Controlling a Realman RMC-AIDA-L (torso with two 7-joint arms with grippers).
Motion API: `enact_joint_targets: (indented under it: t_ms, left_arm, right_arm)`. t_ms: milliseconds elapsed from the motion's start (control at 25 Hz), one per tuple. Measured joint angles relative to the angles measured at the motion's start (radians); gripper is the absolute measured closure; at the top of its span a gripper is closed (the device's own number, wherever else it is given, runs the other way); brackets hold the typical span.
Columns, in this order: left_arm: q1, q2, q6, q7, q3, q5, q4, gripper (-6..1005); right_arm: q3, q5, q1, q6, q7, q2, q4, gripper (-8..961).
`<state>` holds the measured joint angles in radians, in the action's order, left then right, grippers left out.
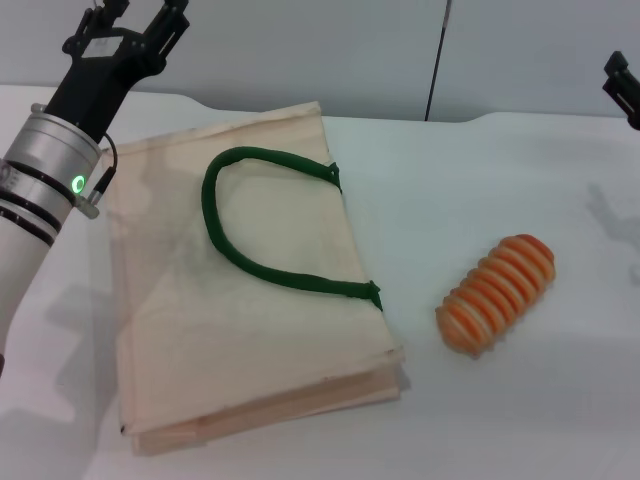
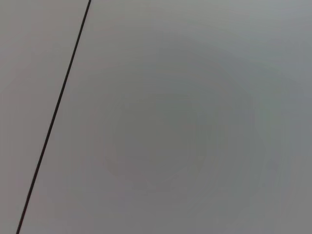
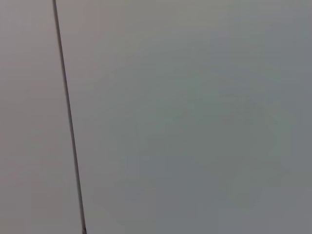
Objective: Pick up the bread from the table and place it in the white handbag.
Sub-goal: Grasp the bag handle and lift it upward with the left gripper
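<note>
The bread point(image 1: 497, 294), an orange loaf with cream ridges, lies on the white table point(image 1: 500, 180) to the right of the white handbag point(image 1: 240, 300). The handbag lies flat with its dark green loop handle point(image 1: 262, 225) on top. My left gripper point(image 1: 137, 14) is raised above the bag's far left corner, its fingers spread open and empty, the tips cut by the picture's edge. Only a dark bit of my right gripper point(image 1: 622, 86) shows at the far right edge, well away from the bread. Both wrist views show only a grey wall.
A grey wall with a dark vertical seam point(image 1: 436, 60) stands behind the table. The seam also shows in the left wrist view point(image 2: 53, 117) and the right wrist view point(image 3: 68, 117). Bare tabletop surrounds the bread.
</note>
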<state>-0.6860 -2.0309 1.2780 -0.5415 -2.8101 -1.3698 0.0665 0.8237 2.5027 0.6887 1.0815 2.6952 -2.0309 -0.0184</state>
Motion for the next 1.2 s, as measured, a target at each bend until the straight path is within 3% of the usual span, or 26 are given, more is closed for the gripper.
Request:
enact_joint_targets:
  t_ms: [600, 800, 1040, 1200]
  left_arm:
    - [0.001, 0.001, -0.002, -0.032, 0.006, -0.004, -0.002, 163]
    - [-0.015, 0.008, -0.005, -0.129, -0.001, 0.074, -0.041, 162]
    - [-0.098, 0.020, -0.004, -0.589, -0.010, 0.348, -0.287, 158]
    - [-0.151, 0.058, 0.005, -0.964, -0.053, 0.548, -0.445, 166]
  right_arm:
    - [0.000, 0.005, 0.000, 0.000, -0.008, 0.000, 0.000, 60]
    - [0.000, 0.005, -0.004, 0.000, -0.008, 0.000, 0.000, 60]
    - [-0.001, 0.005, -0.009, 0.000, -0.009, 0.001, 0.000, 60]
    - [-0.002, 0.005, -0.009, -0.001, -0.009, 0.002, 0.001, 60]
